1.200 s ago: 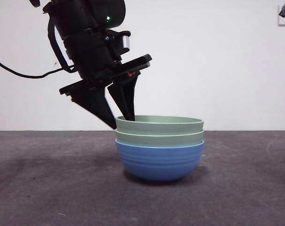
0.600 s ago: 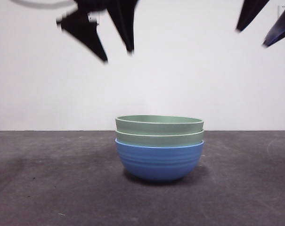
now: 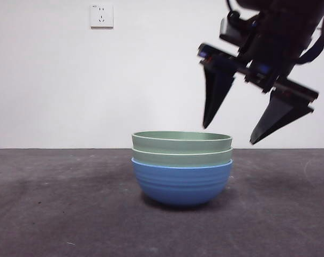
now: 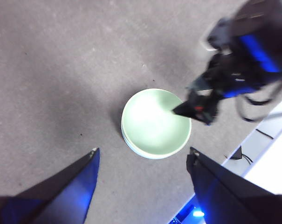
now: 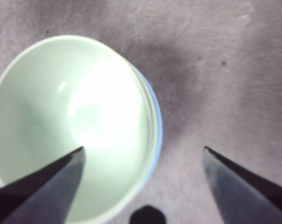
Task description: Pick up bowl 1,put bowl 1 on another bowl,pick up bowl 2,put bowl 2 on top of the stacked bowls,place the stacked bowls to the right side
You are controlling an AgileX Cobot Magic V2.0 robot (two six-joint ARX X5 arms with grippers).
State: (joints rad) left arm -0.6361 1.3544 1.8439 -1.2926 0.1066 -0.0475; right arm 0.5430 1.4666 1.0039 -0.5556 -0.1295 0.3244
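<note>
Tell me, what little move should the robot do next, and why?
Probably lower the right gripper so it straddles the rim of the stacked bowls. It hangs open just above their right edge, one jaw over the inside, one outside, and the stack isn't held yet.

The front view is taken low and level across the dark grey table [image 3: 54,214], close to the nested blue and green ribbed bowls [image 3: 181,166]. The stack [image 4: 155,123] is seen from high above by the left wrist camera, and much nearer from above [image 5: 71,126] by the right wrist camera.
</note>
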